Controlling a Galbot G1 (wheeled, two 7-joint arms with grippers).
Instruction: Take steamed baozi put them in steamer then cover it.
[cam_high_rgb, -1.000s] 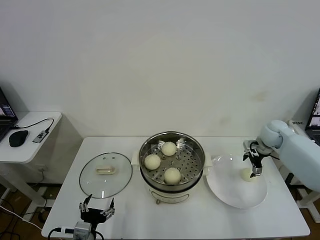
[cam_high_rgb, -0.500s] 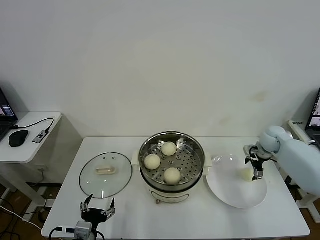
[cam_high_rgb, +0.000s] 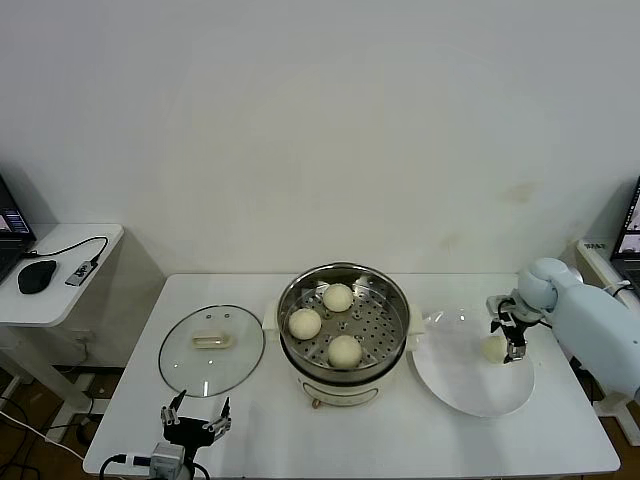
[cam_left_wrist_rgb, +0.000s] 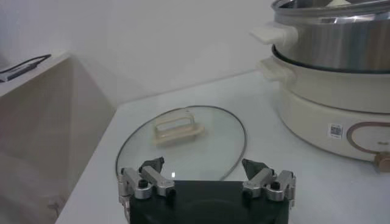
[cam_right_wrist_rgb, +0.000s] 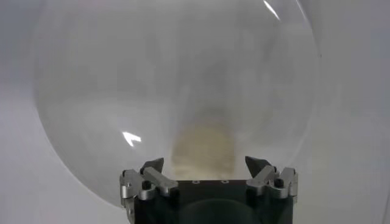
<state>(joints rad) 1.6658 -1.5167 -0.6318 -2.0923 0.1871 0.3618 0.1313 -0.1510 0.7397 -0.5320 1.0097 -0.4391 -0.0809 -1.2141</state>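
The last bun (cam_high_rgb: 493, 347) lies on the plate (cam_high_rgb: 470, 390), between the right gripper's (cam_high_rgb: 509, 337) jaws, which stand apart and have not yet gripped it. Three buns (cam_high_rgb: 344, 350) already sit in the steamer (cam_high_rgb: 343, 300). The bun looks soft, light and easily dented — best pinched gently across its middle. The lid (cam_high_rgb: 211, 349) lies flat on the table, just beyond the left gripper (cam_high_rgb: 195, 418), wide open and holding nothing.

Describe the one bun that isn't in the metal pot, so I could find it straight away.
Start at the shiny steamer in the middle of the white table and look to the flat white plate on the robot's right. The bun lies toward that plate's right edge, between the fingers of the right tool. Unlike the three in the steamer, it sits alone.
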